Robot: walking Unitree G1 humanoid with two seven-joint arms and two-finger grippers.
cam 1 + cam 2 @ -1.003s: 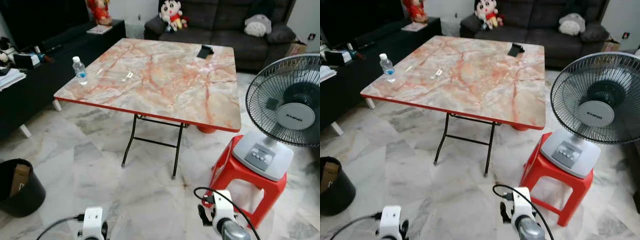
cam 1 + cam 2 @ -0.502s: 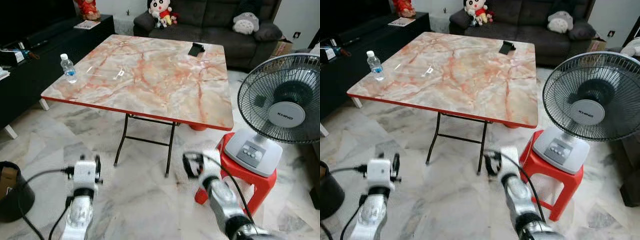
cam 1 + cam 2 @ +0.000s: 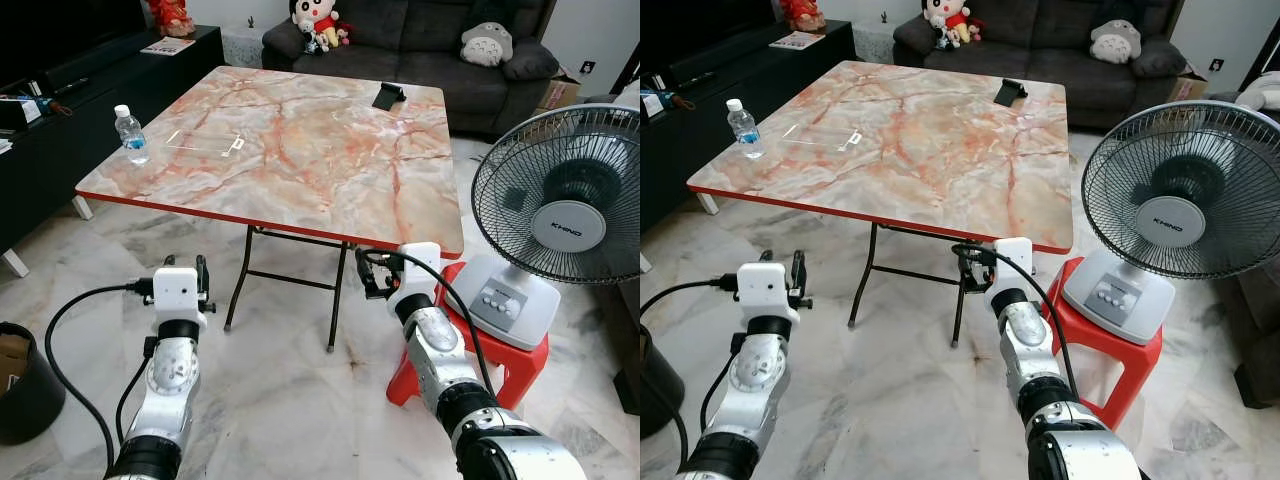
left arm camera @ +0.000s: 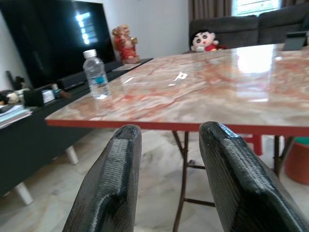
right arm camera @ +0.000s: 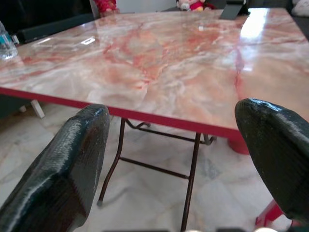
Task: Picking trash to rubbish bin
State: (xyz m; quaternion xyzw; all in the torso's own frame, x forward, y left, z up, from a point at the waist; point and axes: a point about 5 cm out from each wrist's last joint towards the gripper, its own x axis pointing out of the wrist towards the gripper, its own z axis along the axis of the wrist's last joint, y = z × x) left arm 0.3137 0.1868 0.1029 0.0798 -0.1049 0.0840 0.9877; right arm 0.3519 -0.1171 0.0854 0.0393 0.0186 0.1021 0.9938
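**Inspector A:** The fingers first. We find the left gripper parted by a narrow gap, both black pads bare, nothing between them. The right gripper stands spread wide, also holding nothing. Both are raised in front of us, short of the near edge of the table, the left at about 7 o'clock in the head view, the right at about 5 o'clock, just under the table's red rim.

**Inspector B:** Agreed. Nearest to us at 8 o'clock, low on the floor, we note the black rubbish bin, with a brown piece of cardboard standing inside it. At 4 o'clock a red plastic stool carries a standing fan, its base resting on the seat.

**Inspector A:** Beyond the grippers, at 12 o'clock, the folding table with the orange-veined marble top. On it, near the corner at 10 o'clock, a water bottle stands upright. A little further in lies a small clear wrapper, flat on the top, apart from the bottle.

**Inspector B:** At the far edge, 1 o'clock, a dark phone-like object; we cannot tell what it is. Furthest back, a dark sofa holds soft toys, and a black TV cabinet runs along at 10 o'clock.
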